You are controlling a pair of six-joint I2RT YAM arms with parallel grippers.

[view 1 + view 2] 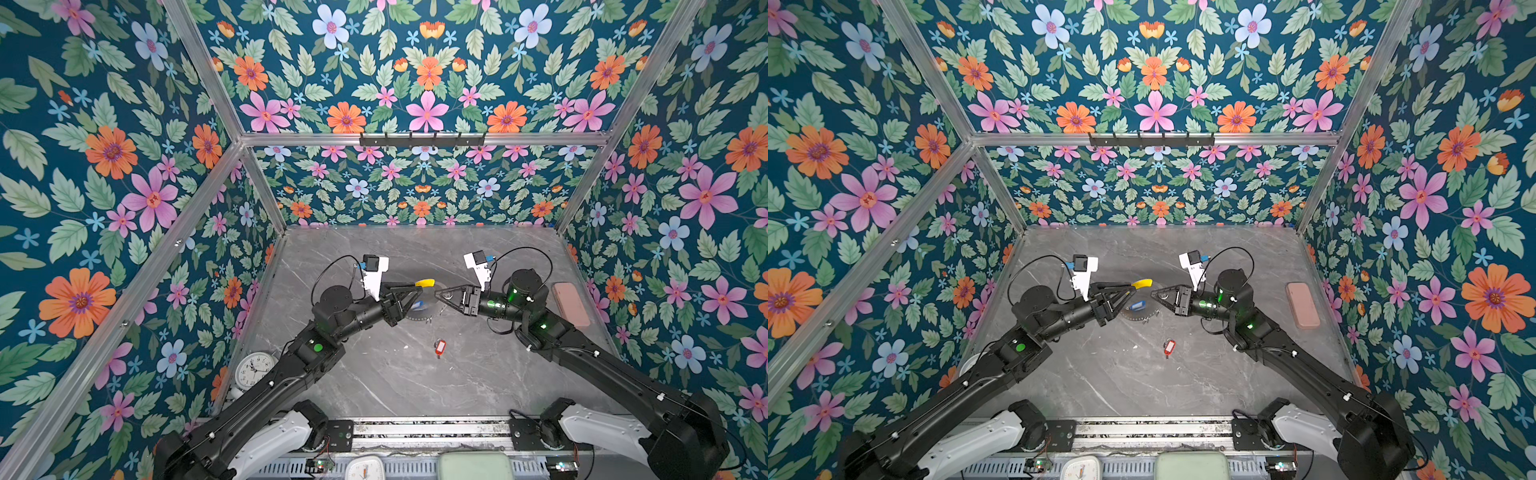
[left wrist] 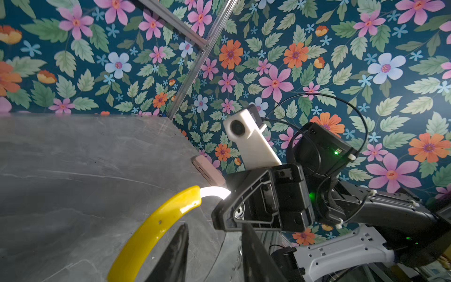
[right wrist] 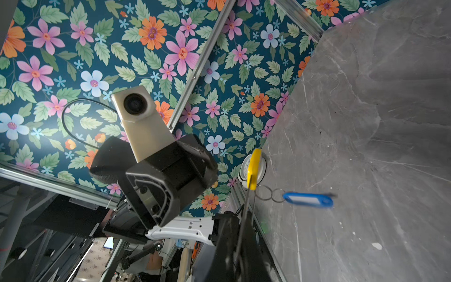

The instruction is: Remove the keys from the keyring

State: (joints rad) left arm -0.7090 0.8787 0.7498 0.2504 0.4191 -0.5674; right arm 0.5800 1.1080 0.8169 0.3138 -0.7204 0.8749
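Your right gripper (image 1: pixel 437 293) clamps the keyring (image 3: pixel 253 168) while your left gripper (image 1: pixel 415 296) gapes, so the blue-tagged key (image 3: pixel 308 199) dangling from the keyring may swing away.

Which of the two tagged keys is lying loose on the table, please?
The red-tagged key, alone on the tabletop; the blue-tagged one hangs from the keyring.

Floral-papered walls (image 1: pixel 104 166), aluminium frame rails (image 1: pixel 415 139), grey marble tabletop (image 1: pixel 395 386).
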